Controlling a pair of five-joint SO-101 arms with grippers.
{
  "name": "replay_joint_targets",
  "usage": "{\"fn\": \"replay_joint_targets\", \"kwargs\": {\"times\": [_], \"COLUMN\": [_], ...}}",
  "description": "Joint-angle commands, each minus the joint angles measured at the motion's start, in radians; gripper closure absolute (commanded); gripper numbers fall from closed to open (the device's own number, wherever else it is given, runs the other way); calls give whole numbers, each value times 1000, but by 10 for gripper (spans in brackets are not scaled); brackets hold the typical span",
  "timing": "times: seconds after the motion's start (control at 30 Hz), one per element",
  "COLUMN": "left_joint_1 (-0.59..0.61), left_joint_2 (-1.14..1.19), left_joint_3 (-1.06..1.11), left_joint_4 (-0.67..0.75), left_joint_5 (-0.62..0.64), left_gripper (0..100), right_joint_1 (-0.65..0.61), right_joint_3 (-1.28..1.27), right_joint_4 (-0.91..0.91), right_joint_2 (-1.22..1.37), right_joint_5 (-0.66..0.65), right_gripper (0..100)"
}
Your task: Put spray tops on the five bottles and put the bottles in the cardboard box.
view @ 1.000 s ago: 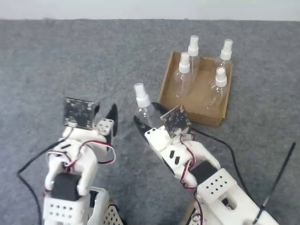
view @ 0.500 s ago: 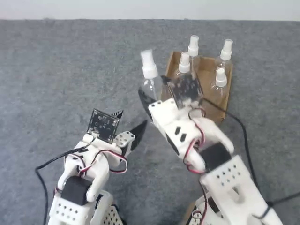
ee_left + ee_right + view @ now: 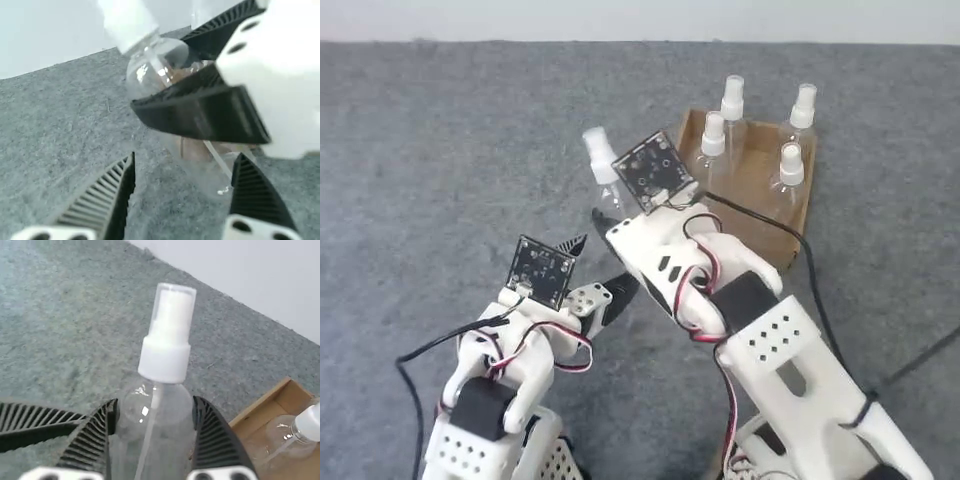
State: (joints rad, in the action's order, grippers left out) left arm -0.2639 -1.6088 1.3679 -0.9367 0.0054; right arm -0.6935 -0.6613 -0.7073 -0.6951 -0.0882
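My right gripper (image 3: 612, 212) is shut on a clear bottle (image 3: 608, 192) with a white spray top (image 3: 597, 151), held tilted over the carpet just left of the cardboard box (image 3: 752, 196). The right wrist view shows the bottle (image 3: 161, 407) squeezed in my right gripper (image 3: 155, 440), spray top (image 3: 167, 335) up. My left gripper (image 3: 599, 268) stands open close below it, jaws wide, nothing between them. From the left wrist view the held bottle (image 3: 156, 61) sits beyond my open left gripper (image 3: 182, 200).
Several capped bottles stand upright in the box, such as one at its near left (image 3: 712, 140) and one at its near right (image 3: 790, 168). Grey carpet (image 3: 440, 150) covers the table, with free room to the left. A pale wall runs along the back.
The right arm raised the bottle off the carpet toward the box, then swung it back left. The left arm shifted right and slightly back, then stayed put.
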Motion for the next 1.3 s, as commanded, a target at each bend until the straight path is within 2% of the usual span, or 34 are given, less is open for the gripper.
{"fn": "replay_joint_targets", "kwargs": {"times": [0.0,0.37,0.47,0.63,0.73,0.9,1.03,1.27], "left_joint_1": [6,6,6,3,6,8,8,9], "left_joint_2": [-9,-9,-9,-9,-9,-9,-9,-9], "left_joint_3": [-7,-7,-7,18,25,25,25,33], "left_joint_4": [0,0,0,29,41,38,38,43], "left_joint_5": [-14,-14,-12,-12,-14,-14,-14,-12], "left_gripper": [713,713,713,713,713,713,731,916], "right_joint_1": [-24,-7,39,171,239,331,418,479], "right_joint_3": [101,103,106,157,193,195,135,34], "right_joint_4": [-93,-246,-269,-354,-386,-375,-277,-96], "right_joint_2": [-105,-251,-263,-272,-271,-260,-214,-99], "right_joint_5": [-14,-15,-26,-138,-144,-146,-143,-127], "right_gripper": [993,993,993,993,993,993,993,993]}}
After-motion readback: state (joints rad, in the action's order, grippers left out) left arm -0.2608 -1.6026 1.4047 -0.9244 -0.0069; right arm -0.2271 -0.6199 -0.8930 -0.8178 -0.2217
